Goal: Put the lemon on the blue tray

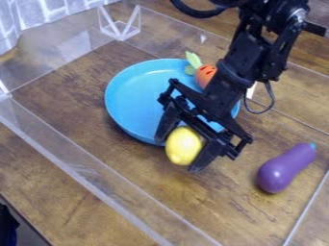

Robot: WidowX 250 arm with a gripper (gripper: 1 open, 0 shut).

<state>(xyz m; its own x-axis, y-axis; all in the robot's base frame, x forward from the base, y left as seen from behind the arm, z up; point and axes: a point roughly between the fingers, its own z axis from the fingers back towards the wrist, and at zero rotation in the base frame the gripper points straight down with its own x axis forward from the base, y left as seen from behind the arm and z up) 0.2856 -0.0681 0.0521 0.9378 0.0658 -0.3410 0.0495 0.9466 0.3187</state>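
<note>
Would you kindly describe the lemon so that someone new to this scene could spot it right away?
Find the big round blue tray on the wooden table, then look just past its near edge, where the black gripper reaches in. Between its fingers is the lemon, small, rounded and glossy. Its bright yellow sets it apart from the longer purple eggplant and the orange carrot.
</note>
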